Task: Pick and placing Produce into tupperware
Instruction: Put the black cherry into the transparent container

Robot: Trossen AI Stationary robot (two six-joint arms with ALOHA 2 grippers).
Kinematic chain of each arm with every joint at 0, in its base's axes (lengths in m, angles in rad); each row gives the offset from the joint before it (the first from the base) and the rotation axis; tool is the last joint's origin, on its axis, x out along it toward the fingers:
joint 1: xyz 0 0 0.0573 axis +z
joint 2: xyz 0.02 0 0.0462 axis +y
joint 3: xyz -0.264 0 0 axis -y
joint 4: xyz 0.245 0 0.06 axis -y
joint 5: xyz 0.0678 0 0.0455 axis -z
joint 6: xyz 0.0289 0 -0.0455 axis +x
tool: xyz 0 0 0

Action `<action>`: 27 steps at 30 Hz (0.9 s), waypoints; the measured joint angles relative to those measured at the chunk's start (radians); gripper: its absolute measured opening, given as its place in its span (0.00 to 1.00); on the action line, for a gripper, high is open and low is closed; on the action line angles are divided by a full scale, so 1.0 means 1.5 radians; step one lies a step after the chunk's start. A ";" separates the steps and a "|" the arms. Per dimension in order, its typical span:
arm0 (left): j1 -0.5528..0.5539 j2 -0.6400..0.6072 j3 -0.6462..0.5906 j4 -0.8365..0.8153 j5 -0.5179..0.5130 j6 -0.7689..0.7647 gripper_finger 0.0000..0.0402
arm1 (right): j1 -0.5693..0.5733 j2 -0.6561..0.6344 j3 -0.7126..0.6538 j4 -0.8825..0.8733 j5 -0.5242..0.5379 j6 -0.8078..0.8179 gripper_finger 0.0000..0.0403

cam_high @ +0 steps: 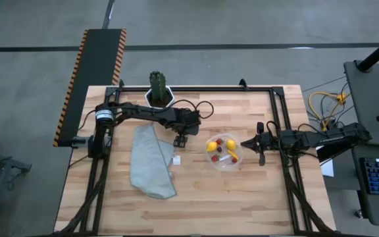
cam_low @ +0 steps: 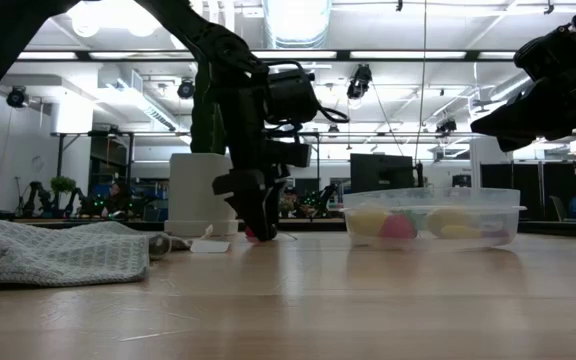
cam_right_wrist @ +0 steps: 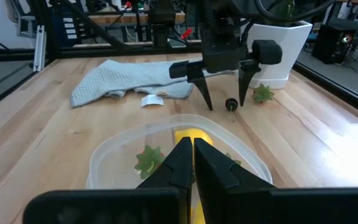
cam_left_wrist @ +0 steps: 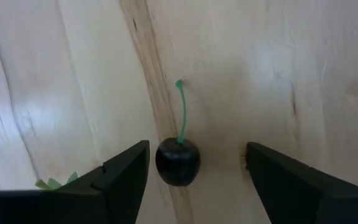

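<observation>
One cherry [cam_left_wrist: 178, 162] between left gripper [cam_left_wrist: 194, 171] fingers

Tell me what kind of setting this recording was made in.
Most likely a robotics lab or workshop: a butcher-block table edged by a dark metal frame, hazard-striped matting on a concrete floor, and exposed ceiling lights with monitors behind in the low view.
</observation>
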 joint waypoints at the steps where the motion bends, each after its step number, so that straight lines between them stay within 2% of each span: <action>1: 0.000 0.000 0.000 0.000 0.000 0.002 0.62 | 0.000 0.000 0.000 0.000 0.000 0.000 0.02; 6: -0.001 0.000 -0.001 0.007 0.003 0.013 0.49 | 0.000 0.000 0.000 0.000 0.000 0.001 0.02; 15: -0.001 0.001 -0.005 0.015 0.003 0.055 0.19 | 0.000 0.000 0.000 0.000 0.000 0.003 0.02; 24: 0.000 0.001 -0.012 0.009 -0.001 0.057 0.02 | 0.000 0.000 0.000 0.000 0.000 0.003 0.02; 27: 0.000 0.001 -0.011 0.008 0.001 0.056 0.00 | 0.000 0.000 0.000 0.000 0.000 0.003 0.02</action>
